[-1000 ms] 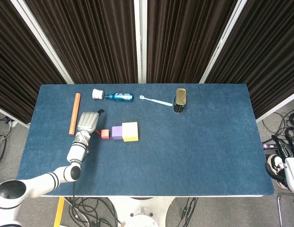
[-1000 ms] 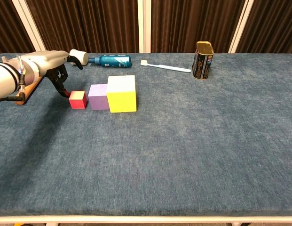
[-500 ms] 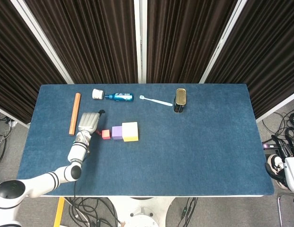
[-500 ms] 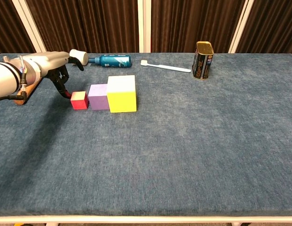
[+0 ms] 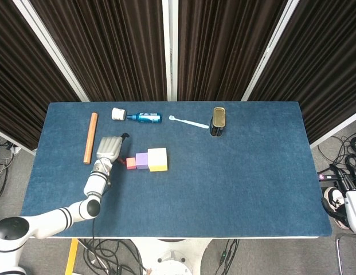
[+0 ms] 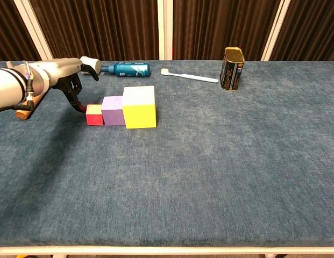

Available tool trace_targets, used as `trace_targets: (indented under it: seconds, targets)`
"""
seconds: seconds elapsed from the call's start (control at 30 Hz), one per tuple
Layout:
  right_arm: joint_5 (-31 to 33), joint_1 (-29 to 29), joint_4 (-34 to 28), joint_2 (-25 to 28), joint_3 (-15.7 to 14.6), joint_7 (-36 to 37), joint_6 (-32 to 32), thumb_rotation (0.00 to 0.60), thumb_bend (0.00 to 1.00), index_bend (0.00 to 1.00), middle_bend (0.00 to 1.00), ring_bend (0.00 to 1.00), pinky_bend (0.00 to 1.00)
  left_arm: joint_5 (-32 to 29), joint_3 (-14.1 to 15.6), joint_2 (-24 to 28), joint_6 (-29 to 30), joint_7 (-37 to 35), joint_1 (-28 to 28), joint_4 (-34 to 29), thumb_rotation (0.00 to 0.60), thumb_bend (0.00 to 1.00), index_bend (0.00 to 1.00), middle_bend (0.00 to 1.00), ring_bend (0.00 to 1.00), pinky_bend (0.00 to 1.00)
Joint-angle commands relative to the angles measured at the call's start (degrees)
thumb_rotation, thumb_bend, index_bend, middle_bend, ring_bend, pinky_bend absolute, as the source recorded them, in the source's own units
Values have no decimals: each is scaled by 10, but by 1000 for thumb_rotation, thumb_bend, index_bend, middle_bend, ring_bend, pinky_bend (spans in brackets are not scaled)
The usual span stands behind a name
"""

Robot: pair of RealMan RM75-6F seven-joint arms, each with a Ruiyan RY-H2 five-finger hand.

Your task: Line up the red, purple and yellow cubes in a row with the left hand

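Three cubes stand in a row on the blue table (image 5: 235, 189). The small red cube (image 5: 130, 163) (image 6: 94, 114) is at the left and touches the purple cube (image 5: 142, 161) (image 6: 113, 110). The purple cube sits against the larger yellow cube (image 5: 157, 159) (image 6: 139, 107). My left hand (image 5: 109, 149) (image 6: 62, 75) hovers just left of the red cube. Its dark fingertips (image 6: 79, 105) point down at the cube's left side, and it holds nothing. My right hand shows at the right edge of the head view.
A wooden stick (image 5: 90, 137) (image 6: 24, 110) lies left of the hand. Along the back are a blue bottle with a white cap (image 5: 140, 117) (image 6: 123, 69), a toothbrush (image 5: 189, 122) (image 6: 189, 76) and an upright can (image 5: 218, 121) (image 6: 232, 69).
My left hand moved right and the red cube slid right with it, closing the gap to the purple cube. The purple and yellow cubes stayed put.
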Motion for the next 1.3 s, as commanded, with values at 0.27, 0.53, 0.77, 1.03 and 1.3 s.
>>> trace_targets:
  seconds: [0.27,0.53,0.77,1.03,1.3]
  targets:
    - [-3,-1,4,0,-1,5,2,600,242,79,161,19,156,-23,7,10,14,24,1,-12,600,56,242,914,951,1000]
    - [-5,-1,6,-1,-1,7,3,600,242,79,161,19,156,-26,12,16,14,29,0,-34,600,56,242,914,951,1000]
    - [-2,-4,6,0,-1,8,6,600,242,79,161,19,156,-23,12,6,11,26,-6,-30,600,56,242,913,950,1000]
    - [-1,-3,6,-1,0,6,4,600,242,79,161,19,156,-20,12,1,8,23,-11,-21,600,56,242,911,948,1000]
    - [2,-5,4,0,0,4,4,600,242,79,161,19,156,-13,12,-1,4,19,-16,-18,600,56,242,908,946,1000]
